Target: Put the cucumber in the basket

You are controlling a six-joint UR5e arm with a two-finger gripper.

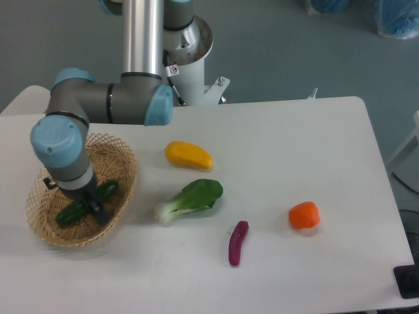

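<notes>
Cucumber (77,206) lying inside basket (124,171), gripper (97,208) down on its middle; jaw opening hidden by wrist, grasp or release cannot be told.

Four loose vegetables on a white tabletop (294,137), with blue items on the grey floor behind.

A yellow-orange oblong vegetable (188,156) lies near the middle; just below it a bok choy (190,200) rests with its white stem pointing lower left. A small purple eggplant (237,243) lies near the front edge, nearly upright in the frame. An orange rounded vegetable (304,215) sits to its right, apart. Blue objects (397,16) show at the top right corner, partly cut off.
</notes>
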